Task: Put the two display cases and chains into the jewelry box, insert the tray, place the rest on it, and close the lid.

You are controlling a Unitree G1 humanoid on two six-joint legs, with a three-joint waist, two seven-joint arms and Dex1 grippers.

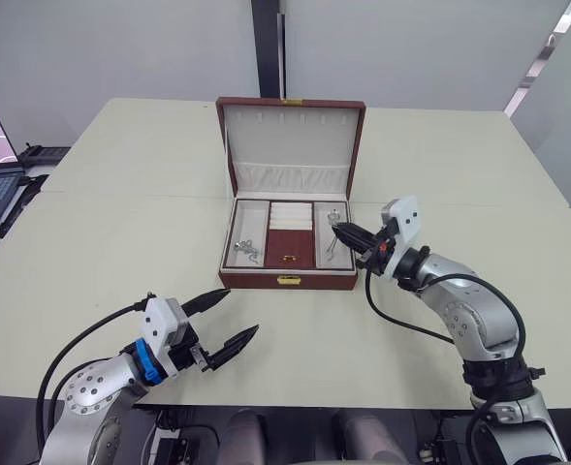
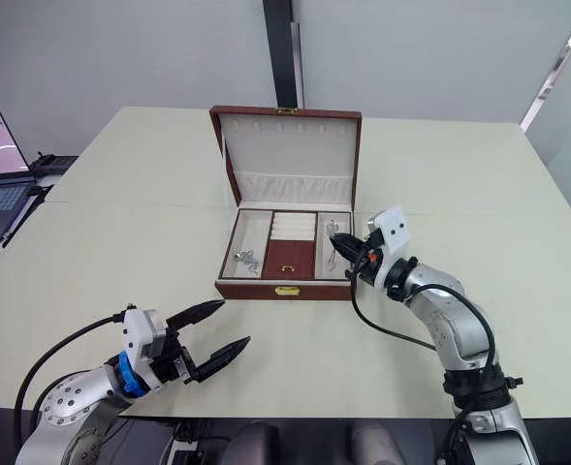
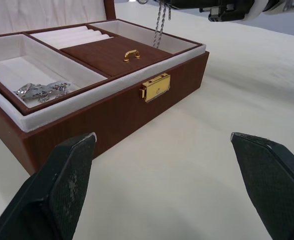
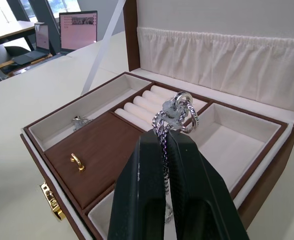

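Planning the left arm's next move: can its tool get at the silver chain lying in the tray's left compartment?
Probably yes. The left tool is open, in front of the jewelry box; the lid is up and nothing covers the chain.

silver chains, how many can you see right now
2: one chain hangs pinched in the right gripper over the tray's right compartment; another lies in its left compartment. More may be hidden underneath.

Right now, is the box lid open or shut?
Open. The lid stands upright behind the jewelry box, its cream lining and gathered pocket facing forward, with the tray compartments exposed.
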